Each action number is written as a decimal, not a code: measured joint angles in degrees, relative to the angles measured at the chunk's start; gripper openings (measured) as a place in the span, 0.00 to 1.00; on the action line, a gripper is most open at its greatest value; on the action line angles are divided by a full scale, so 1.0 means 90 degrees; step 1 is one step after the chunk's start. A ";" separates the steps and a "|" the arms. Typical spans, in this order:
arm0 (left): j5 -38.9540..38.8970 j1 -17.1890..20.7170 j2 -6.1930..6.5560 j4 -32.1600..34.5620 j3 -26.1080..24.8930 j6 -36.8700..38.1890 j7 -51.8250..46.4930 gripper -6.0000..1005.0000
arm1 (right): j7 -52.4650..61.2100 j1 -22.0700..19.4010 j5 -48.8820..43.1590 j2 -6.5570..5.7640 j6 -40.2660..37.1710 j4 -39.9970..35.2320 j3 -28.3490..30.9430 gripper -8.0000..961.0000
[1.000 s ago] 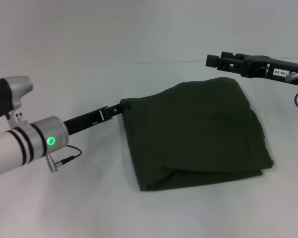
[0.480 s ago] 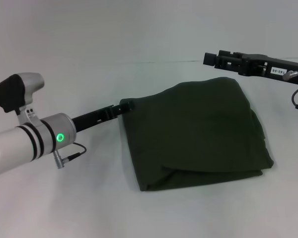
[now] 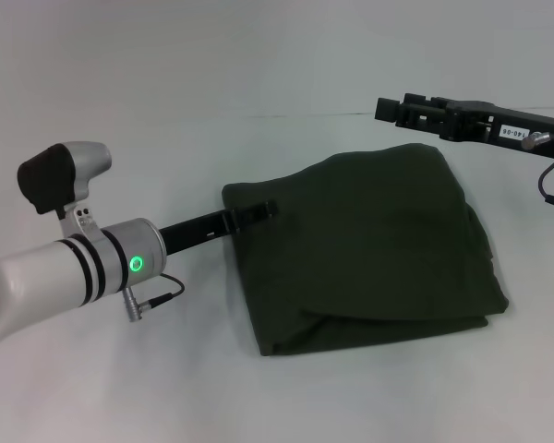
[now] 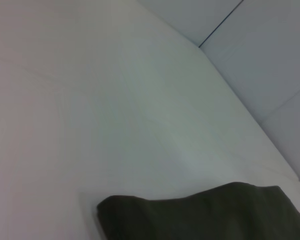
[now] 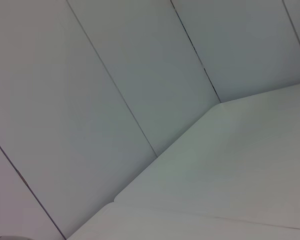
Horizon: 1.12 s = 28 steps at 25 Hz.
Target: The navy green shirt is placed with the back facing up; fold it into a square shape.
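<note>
The navy green shirt (image 3: 369, 249) lies folded into a rough square on the white table, with a doubled edge along its front. My left gripper (image 3: 266, 209) reaches in low from the left, its tip over the cloth just inside the shirt's back left corner. The dark back edge of the shirt (image 4: 205, 215) shows in the left wrist view. My right gripper (image 3: 388, 109) hangs in the air beyond the shirt's back right corner, apart from the cloth. The right wrist view shows only table and wall.
The white table (image 3: 166, 388) spreads on all sides of the shirt. A pale panelled wall (image 5: 140, 75) stands behind the table's far edge. The left arm's silver forearm (image 3: 65, 272) crosses the front left area.
My left arm has pushed rightward, carrying its gripper from the shirt's back left corner to a spot over the cloth. The right gripper has barely shifted. The shirt's shape is unchanged.
</note>
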 joint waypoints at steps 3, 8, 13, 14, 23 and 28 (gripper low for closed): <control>0.0018 -0.0032 0.0001 -0.0051 -0.0001 0.0002 0.0001 0.88 | 0.0000 0.0010 0.0000 0.0002 0.0000 0.0000 0.0002 0.83; 0.0026 -0.0027 0.0004 -0.0042 0.0005 -0.0018 0.0018 0.88 | 0.0000 0.0023 0.0000 0.0005 0.0003 0.0000 0.0002 0.83; 0.0030 0.0033 0.0014 -0.0005 0.0009 -0.0067 0.0018 0.88 | 0.0007 0.0022 0.0000 0.0005 0.0010 0.0000 0.0002 0.83; 0.0030 0.0053 0.0015 0.0002 0.0009 -0.0091 0.0018 0.88 | 0.0009 0.0022 0.0000 0.0005 0.0010 0.0000 0.0002 0.83; 0.0029 0.0079 0.0016 -0.0020 0.0071 -0.0120 0.0018 0.88 | 0.0016 0.0025 0.0000 0.0005 0.0011 0.0000 0.0002 0.83; 0.0021 0.0048 0.0007 -0.0050 0.0162 -0.0072 0.0009 0.88 | 0.0019 0.0033 0.0000 0.0005 0.0010 0.0000 0.0002 0.83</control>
